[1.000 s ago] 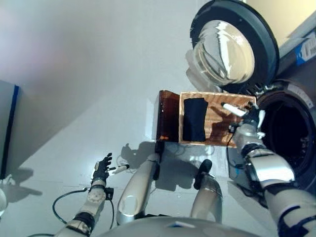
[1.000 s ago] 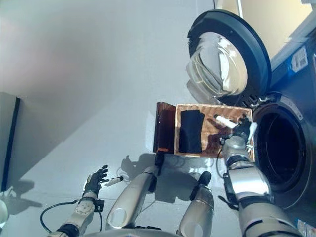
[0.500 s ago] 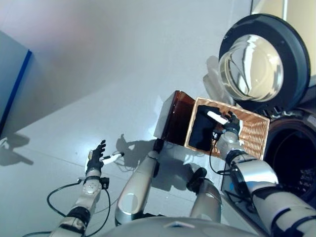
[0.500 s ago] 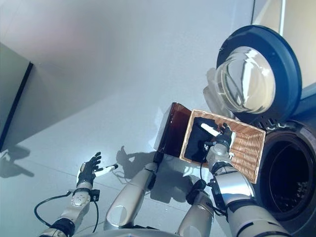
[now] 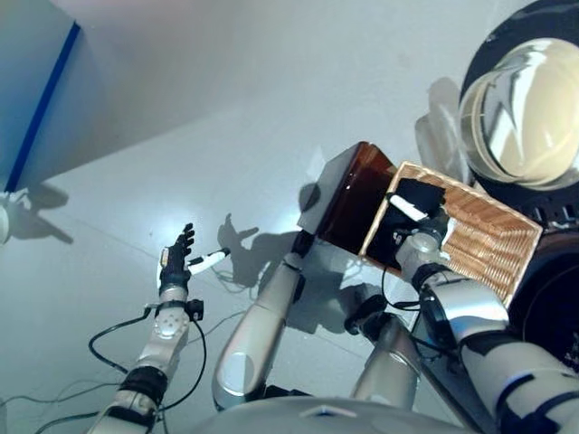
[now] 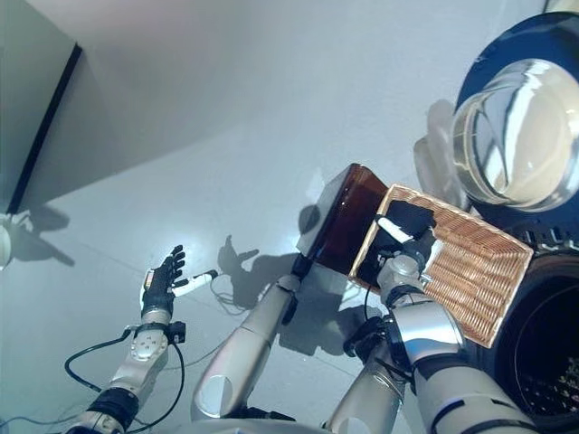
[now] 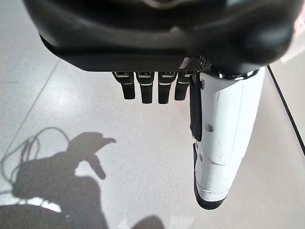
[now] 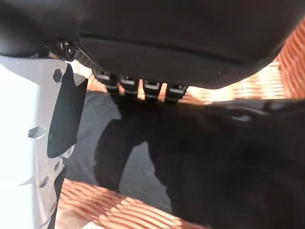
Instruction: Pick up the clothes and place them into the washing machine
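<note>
wicker basket on the right, dark cloth inside at its left end; right hand over cloth, grip unclear; left hand spread, far left.

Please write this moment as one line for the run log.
stage: reaching for clothes | right hand: over dark garment in wicker basket, grasp unclear | left hand: open, idle above floor | washer door: open
</note>
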Robot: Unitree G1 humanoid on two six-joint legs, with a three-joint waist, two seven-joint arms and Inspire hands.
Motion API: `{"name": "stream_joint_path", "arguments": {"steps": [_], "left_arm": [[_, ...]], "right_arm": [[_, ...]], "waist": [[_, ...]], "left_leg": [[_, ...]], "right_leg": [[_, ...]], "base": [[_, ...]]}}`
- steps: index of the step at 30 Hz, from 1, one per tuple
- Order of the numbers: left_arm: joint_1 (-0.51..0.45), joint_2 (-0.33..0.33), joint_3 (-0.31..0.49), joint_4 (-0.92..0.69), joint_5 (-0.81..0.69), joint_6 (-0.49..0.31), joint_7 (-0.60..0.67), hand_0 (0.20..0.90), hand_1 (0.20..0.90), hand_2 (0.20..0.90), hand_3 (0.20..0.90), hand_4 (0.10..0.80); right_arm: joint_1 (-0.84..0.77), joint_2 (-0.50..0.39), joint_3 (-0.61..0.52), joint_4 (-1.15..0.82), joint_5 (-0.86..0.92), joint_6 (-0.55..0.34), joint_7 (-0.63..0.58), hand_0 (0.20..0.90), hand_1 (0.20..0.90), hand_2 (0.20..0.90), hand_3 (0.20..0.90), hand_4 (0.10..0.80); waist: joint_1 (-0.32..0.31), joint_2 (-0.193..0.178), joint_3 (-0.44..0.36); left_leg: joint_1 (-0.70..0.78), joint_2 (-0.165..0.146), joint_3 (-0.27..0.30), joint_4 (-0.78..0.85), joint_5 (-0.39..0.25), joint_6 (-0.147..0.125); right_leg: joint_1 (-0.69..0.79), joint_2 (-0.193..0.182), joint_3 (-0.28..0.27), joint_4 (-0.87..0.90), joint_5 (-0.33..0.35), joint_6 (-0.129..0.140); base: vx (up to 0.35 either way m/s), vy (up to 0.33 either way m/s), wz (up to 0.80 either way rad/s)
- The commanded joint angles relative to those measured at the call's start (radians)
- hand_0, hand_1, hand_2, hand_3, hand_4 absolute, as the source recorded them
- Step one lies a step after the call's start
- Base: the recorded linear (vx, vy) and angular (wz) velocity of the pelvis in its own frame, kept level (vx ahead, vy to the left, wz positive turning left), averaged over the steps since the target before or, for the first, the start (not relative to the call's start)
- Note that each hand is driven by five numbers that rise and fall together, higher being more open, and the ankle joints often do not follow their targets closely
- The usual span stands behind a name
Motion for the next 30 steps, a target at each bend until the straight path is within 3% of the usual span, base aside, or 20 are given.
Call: {"name": "stream_joint_path", "arguments": {"steps": [1,20,30], "left_arm": [[-0.047,0.028,0.062,-0.018,-0.009,-0.072,0.057,0.900,0.900,0.900,0.900,0.800],[-0.013,0.022,0.026,0.085,-0.020,-0.061,0.052,0.900,0.900,0.900,0.900,0.800],[0.004,0.011,0.012,0.177,-0.027,-0.054,0.019,0.900,0.900,0.900,0.900,0.800]], "right_arm": [[-0.066,-0.051,-0.015,-0.048,0.019,-0.045,0.022,0.200,0.200,0.200,0.200,0.300],[-0.018,-0.083,-0.068,-0.053,0.030,-0.043,0.018,0.200,0.200,0.200,0.200,0.300],[0.088,-0.138,-0.146,-0.091,0.066,-0.053,0.041,0.200,0.200,0.200,0.200,0.300]], "waist": [[0.043,0.066,0.026],[0.009,0.088,0.023],[-0.052,0.090,-0.013]], "left_leg": [[-0.017,-0.013,0.032,0.091,-0.138,-0.051],[0.061,0.002,0.052,0.023,-0.113,-0.057],[0.158,0.025,0.081,-0.070,-0.078,-0.068]], "right_leg": [[0.072,0.057,-0.022,-0.007,-0.032,-0.078],[0.118,0.068,0.008,-0.051,-0.019,-0.078],[0.194,0.096,0.035,-0.160,0.019,-0.072]], "base": [[0.033,0.002,0.05],[0.000,0.001,-0.02],[-0.007,0.010,-0.16]]}}
